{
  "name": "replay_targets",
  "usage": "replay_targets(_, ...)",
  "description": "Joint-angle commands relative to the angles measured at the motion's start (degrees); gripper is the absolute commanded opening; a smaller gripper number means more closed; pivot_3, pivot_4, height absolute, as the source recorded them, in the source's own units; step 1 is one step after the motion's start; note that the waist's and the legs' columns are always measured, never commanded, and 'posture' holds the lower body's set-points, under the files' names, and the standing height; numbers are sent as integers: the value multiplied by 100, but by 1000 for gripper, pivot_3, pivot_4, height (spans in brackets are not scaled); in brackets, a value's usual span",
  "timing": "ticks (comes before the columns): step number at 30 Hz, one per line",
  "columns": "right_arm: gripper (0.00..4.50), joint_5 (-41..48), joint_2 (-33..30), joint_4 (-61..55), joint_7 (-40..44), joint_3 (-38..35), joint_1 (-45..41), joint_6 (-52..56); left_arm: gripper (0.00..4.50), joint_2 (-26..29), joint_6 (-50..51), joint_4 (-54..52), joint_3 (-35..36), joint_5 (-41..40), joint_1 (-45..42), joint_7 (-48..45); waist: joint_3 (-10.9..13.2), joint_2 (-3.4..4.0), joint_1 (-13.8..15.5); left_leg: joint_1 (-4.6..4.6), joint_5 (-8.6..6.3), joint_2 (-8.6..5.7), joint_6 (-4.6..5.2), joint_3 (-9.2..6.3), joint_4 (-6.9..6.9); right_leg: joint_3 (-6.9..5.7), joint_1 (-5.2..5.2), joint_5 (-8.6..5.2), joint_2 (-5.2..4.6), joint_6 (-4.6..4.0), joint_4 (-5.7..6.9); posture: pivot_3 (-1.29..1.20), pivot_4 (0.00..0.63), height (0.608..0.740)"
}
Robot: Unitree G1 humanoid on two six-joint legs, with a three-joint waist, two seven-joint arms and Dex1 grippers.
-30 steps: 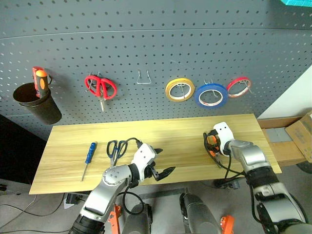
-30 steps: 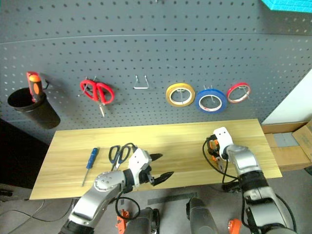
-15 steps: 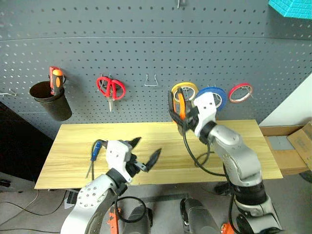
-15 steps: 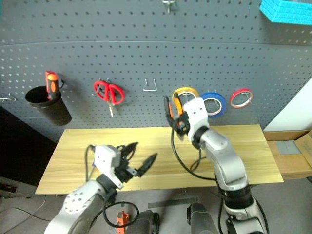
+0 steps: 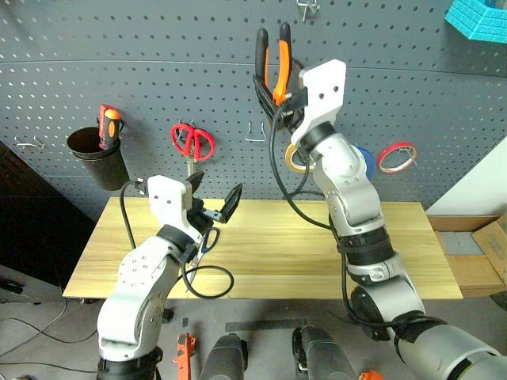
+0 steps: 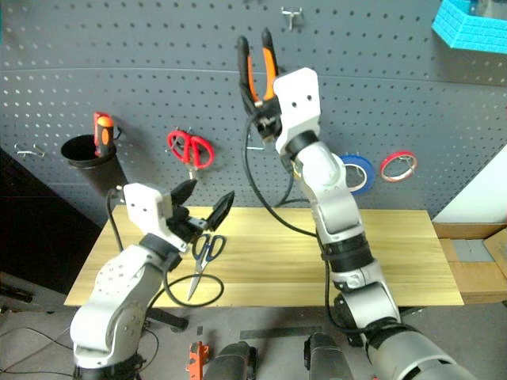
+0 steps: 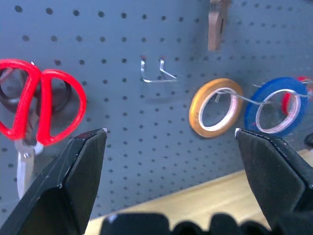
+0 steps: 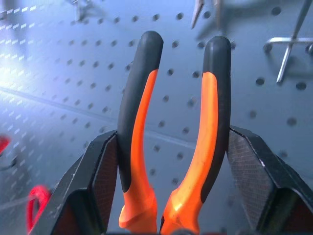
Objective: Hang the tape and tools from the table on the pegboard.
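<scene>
Two arms up. Right gripper (image 5: 279, 101) clamped on pliers (image 5: 272, 57), handles pointing up against pegboard (image 5: 119, 47), upper centre of frame. Bare double hook (image 5: 255, 131) sits just below-left of them. Left gripper (image 5: 212, 194) spread wide, empty, lower left.

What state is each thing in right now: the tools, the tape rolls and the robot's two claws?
Orange-and-black pliers: gripped, handles up, at the dark grey pegboard.
Right gripper: shut on the pliers.
Left gripper: open, empty.
Dark-handled scissors: lying on the wooden table.
Red-handled scissors: hanging.
Wide blue tape roll: hanging.
Yellow tape roll: hanging.
Thin red tape roll: hanging.
</scene>
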Motion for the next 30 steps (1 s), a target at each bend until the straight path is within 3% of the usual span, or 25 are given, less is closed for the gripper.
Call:
replay_targets(1,2795,-59,165,522,-157,-116,-465,-644,4500,148,-206,430,-52,99,-485,-153,0,0,-1,0,0,1,0,0,0,0,0,0,0,0,2,133,127,740)
replay_targets(9,2795,-110,344,2102,-347,-231,-1049,-1650,4500,465,-263,1435,42,181,-1316,-348,36,11,-11,-3,-1,9,1,-3,-9,0,-5,0,-6,-2,-4,128,196,740)
replay_targets(18,2795,-233,512,3155,-797,-357,-1306,-2385,4500,521,22,1333,39,90,-1336,-402,211,17,-26,-4,-2,25,3,-7,-9,-2,-7,-2,-25,-5,-1,146,252,740)
replay_targets(30,2795,-660,595,3499,-1101,-105,-711,-2156,4500,516,137,1274,33,90,-1322,-367,354,27,-23,-2,8,41,11,-23,-4,-16,-4,3,-17,-14,5,150,272,740)
